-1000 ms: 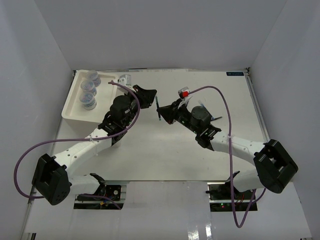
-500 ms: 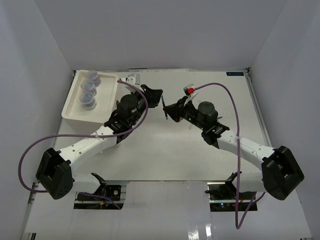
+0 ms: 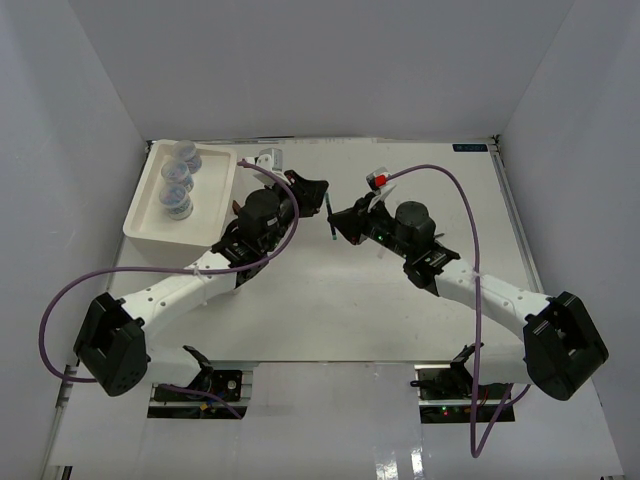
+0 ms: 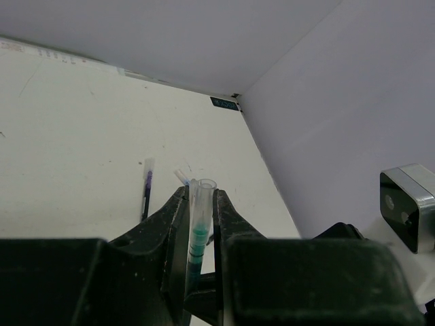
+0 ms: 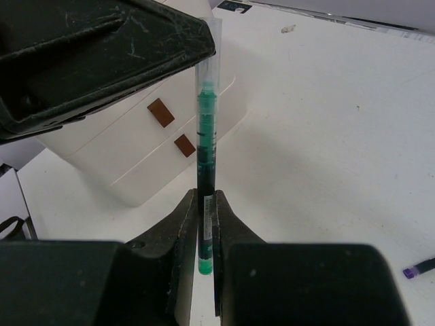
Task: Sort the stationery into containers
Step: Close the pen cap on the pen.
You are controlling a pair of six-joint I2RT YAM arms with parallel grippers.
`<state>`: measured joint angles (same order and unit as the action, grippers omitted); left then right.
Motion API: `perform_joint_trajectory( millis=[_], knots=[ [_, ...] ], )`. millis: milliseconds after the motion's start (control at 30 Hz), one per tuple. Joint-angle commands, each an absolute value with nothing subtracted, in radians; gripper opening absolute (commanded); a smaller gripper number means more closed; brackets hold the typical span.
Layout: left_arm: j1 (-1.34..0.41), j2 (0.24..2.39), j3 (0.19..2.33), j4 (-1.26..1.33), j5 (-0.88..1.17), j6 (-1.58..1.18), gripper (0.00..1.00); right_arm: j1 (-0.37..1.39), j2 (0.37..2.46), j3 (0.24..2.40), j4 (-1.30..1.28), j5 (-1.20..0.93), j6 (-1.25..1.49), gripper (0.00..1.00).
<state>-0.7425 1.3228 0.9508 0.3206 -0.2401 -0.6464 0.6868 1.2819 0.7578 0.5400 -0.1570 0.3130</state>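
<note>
A green pen (image 3: 330,218) with a clear cap hangs above the table's middle, gripped at both ends. My left gripper (image 3: 320,192) is shut on its capped end (image 4: 198,227). My right gripper (image 3: 340,226) is shut on its lower barrel (image 5: 206,129). In the left wrist view the jaws (image 4: 199,193) pinch the pen, and in the right wrist view the jaws (image 5: 206,200) do the same. The white box (image 3: 140,226) stands at the far left with three clear jars (image 3: 177,180) in its top tray. Its brown knobs (image 5: 163,112) show in the right wrist view.
A dark blue pen (image 4: 146,193) and a clear pen (image 4: 182,175) lie on the table beyond the left gripper. Another pen's purple end (image 5: 418,267) shows at the right edge. White walls close in the table on three sides.
Both grippers and the green pen shifted a little to the right over the first half second. Since then nothing has visibly moved.
</note>
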Motion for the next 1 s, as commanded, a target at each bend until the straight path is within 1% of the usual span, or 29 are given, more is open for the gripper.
perform_joint_trajectory(
  millis=[0,333,967],
  knots=[
    [-0.822,1.358,0.897,0.130,-0.077,-0.702,0.00,0.663,1.229,0.906,0.838,-0.087,0.299,0.08],
    [-0.850,1.414,0.922,0.075,-0.112,-0.689,0.00,0.634,1.216,0.957,0.836,-0.117,0.290,0.08],
    [-0.890,1.476,0.942,0.029,-0.100,-0.721,0.00,0.574,1.210,1.032,0.821,-0.155,0.293,0.08]
  ],
)
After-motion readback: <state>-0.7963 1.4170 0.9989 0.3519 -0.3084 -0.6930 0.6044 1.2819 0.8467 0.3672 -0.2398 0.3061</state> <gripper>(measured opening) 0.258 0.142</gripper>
